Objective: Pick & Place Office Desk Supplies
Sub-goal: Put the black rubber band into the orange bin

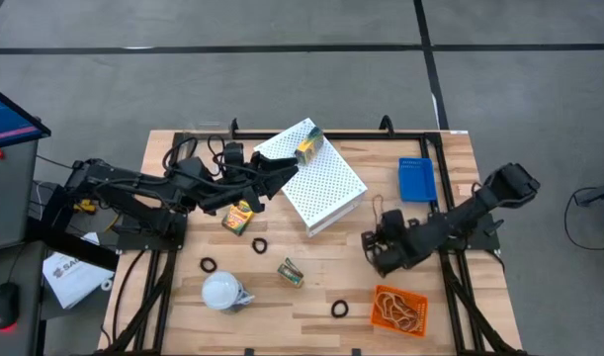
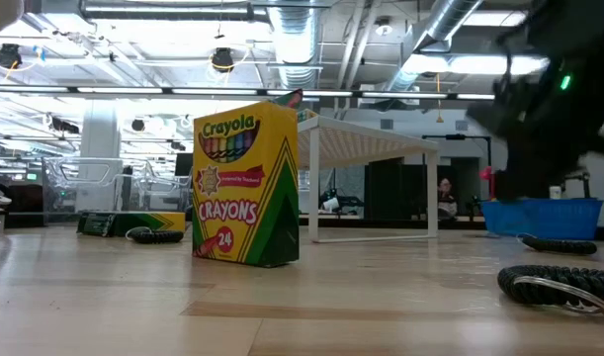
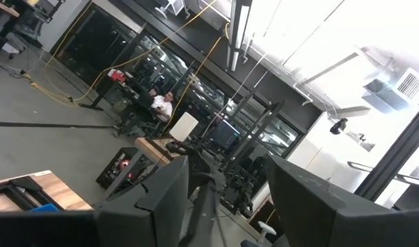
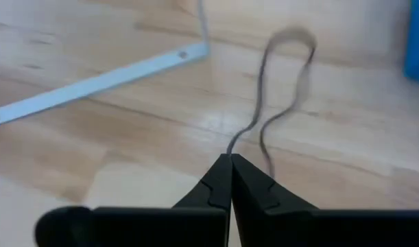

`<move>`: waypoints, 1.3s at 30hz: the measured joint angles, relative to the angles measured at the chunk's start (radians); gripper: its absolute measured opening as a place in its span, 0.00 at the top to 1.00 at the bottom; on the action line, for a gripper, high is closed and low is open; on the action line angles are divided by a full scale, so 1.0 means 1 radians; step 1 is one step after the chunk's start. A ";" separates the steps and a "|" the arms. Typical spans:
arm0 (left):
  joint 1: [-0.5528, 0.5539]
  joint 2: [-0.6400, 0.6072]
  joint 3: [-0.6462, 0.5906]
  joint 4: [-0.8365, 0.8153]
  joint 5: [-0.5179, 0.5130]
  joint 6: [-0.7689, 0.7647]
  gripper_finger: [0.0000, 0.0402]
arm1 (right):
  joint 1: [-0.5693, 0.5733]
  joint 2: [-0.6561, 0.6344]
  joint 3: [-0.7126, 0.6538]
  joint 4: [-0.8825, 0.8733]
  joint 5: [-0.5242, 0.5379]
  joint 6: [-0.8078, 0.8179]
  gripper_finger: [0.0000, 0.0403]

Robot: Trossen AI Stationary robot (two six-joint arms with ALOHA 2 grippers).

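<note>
The upright crayon box (image 2: pixel 246 185) reads "Crayola", "CRAYONS" and "24"

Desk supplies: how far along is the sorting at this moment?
Not done yet: one crayon box lies on the white perforated box, and rubber bands fill the orange tray. In hand: the right pincer is shut on a rubber band; the left pincer is open by the perforated box. Left: two crayon boxes and black rings on the table.

Crayon boxes: three, one on the white perforated box (image 1: pixel 326 178) at (image 1: pixel 308 147), one beside it (image 1: pixel 240 215), one lower down (image 1: pixel 291 272). Black rings: four (image 1: pixel 209 264) (image 1: pixel 259 244) (image 1: pixel 339 310). One blue tray (image 1: pixel 416 179), one orange tray (image 1: pixel 399 310), one white bulb (image 1: pixel 222 291).
</note>
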 joint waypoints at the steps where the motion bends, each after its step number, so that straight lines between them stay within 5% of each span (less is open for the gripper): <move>1: 0.000 0.000 0.000 0.000 0.000 0.000 0.52 | 0.022 0.001 0.039 -0.049 0.021 0.021 1.00; 9: -0.017 0.000 0.000 -0.003 0.000 0.002 0.52 | 0.169 0.000 0.267 -0.419 0.122 0.176 1.00; 22: -0.070 0.000 0.000 -0.003 0.000 0.056 0.52 | 0.336 -0.002 0.496 -0.649 0.148 0.274 1.00; 30: -0.106 0.000 0.000 -0.006 0.014 0.162 0.52 | 0.414 -0.004 0.672 -0.649 0.156 0.280 1.00; 39: -0.123 0.000 0.000 -0.014 0.151 0.170 0.52 | 0.480 -0.004 0.762 -0.522 0.076 0.308 1.00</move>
